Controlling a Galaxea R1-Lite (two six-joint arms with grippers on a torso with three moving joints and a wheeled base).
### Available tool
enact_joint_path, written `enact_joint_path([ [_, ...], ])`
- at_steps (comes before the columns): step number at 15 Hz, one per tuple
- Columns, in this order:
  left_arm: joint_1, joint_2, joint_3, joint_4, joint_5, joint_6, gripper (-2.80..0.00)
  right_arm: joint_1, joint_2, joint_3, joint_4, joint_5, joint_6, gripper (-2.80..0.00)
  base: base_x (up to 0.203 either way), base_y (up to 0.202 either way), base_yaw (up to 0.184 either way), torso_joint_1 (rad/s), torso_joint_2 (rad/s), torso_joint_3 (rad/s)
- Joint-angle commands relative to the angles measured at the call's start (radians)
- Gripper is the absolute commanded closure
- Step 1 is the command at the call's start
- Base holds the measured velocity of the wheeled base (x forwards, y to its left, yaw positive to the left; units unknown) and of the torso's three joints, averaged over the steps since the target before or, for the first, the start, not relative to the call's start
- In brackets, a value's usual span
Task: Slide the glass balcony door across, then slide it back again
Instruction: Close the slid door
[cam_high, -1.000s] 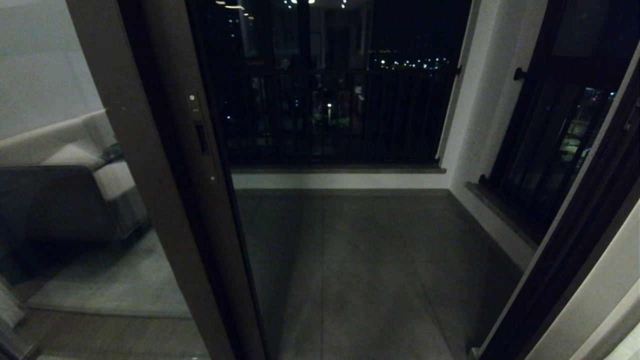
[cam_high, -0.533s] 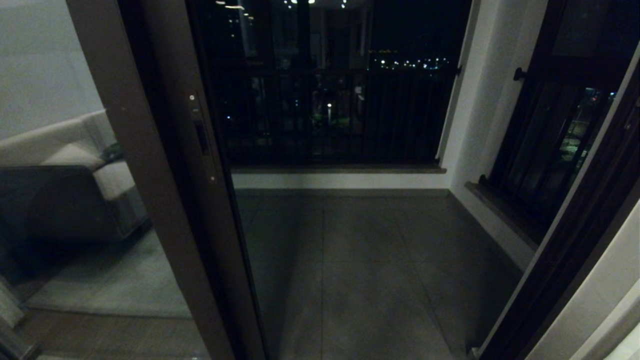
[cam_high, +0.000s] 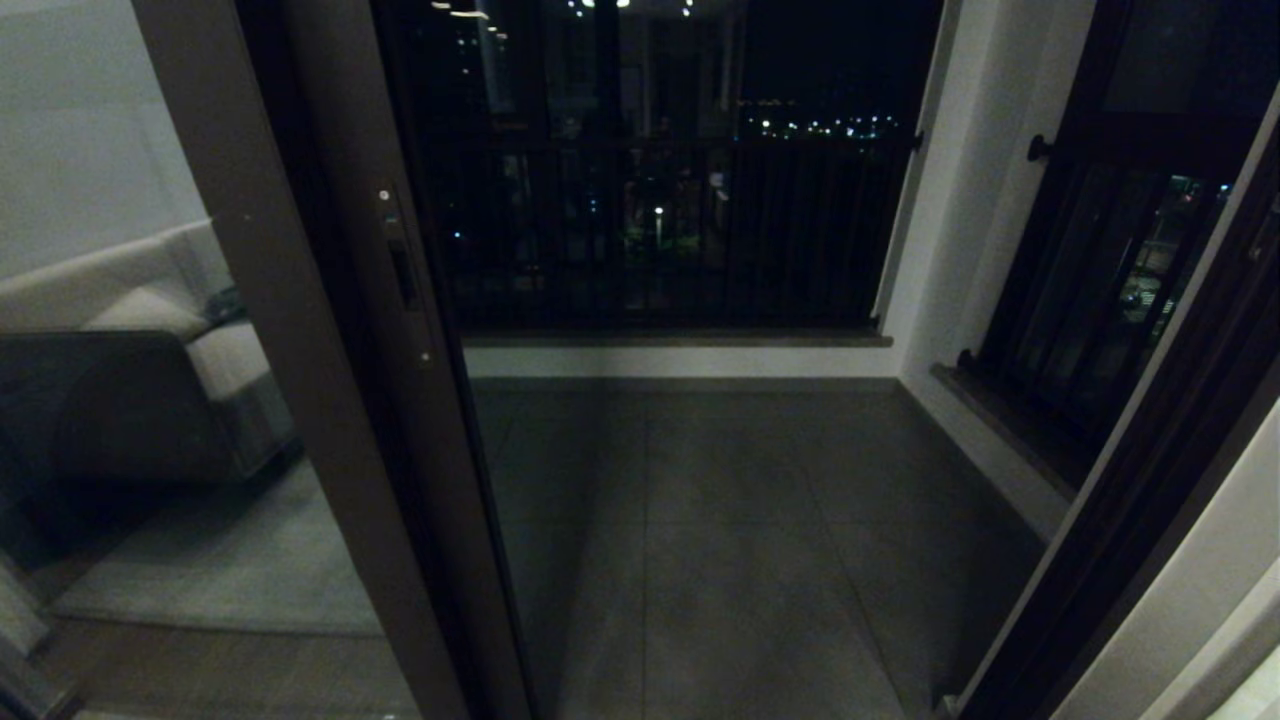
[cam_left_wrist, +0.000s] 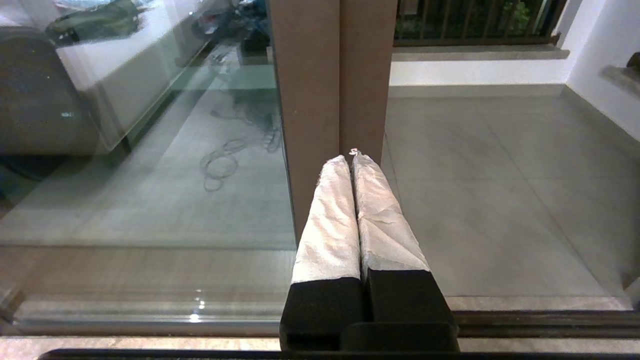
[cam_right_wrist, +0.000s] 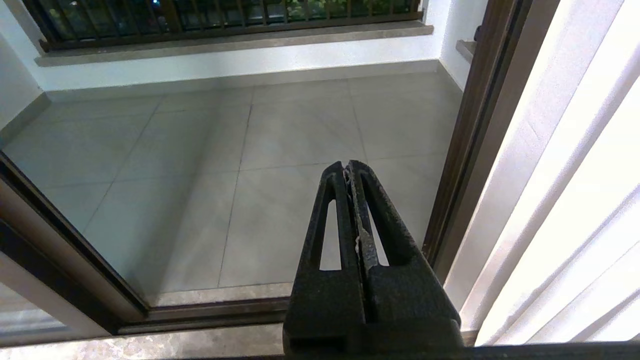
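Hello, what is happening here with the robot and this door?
Nothing is being handled at this moment. The glass balcony door stands at the left, so the doorway to the tiled balcony floor is open. The left gripper is shut and empty, pointing toward the door's brown frame without touching it. The right gripper is also shut and empty, low near the track. The recessed handle is untouched.

The tall brown-framed glass balcony door (cam_high: 330, 330) is blocking the left side. Right of it, the doorway is standing open onto the grey tiled balcony floor (cam_high: 740, 520), ending at a dark-framed jamb (cam_high: 1130, 520).
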Motion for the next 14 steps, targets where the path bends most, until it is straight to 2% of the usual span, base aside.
enact_joint_path([
  [1,0.000,0.000,0.000,0.000,-0.001,0.015,0.00,0.000,0.001,0.000,0.001,0.000,0.000,0.00,0.000,0.000,0.000,0.000,0.00,0.000],
  [4,0.000,0.000,-0.005,0.012,-0.007,0.030,0.00,0.000,0.001,0.000,0.001,0.000,0.000,0.00,0.000,0.000,0.000,0.000,0.00,0.000],
  [7,0.000,-0.002,-0.003,0.007,0.005,-0.013,0.00,0.000,0.001,0.000,0.001,0.000,0.000,0.00,0.000,0.000,0.000,0.000,0.00,0.000],
  [9,0.000,-0.002,-0.004,-0.001,-0.011,0.057,0.00,0.000,0.001,0.000,0.001,0.000,0.000,0.00,0.000,0.000,0.000,0.000,0.00,0.000],
  [10,0.000,-0.001,-0.028,-0.016,-0.049,0.074,0.00,0.000,0.001,0.000,0.001,0.000,0.000,0.00,0.000,0.000,0.000,0.000,0.00,0.000],
  [12,0.000,0.041,-0.164,0.006,-0.128,0.074,0.00,0.000,0.001,0.000,0.001,0.000,0.000,0.00,0.000,0.000,0.000,0.000,0.00,0.000],
  [14,0.001,0.191,-0.300,0.036,-0.184,0.072,0.00,0.000,0.001,0.000,0.001,0.000,0.000,0.00,0.000,0.000,0.000,0.000,0.00,0.000],
])
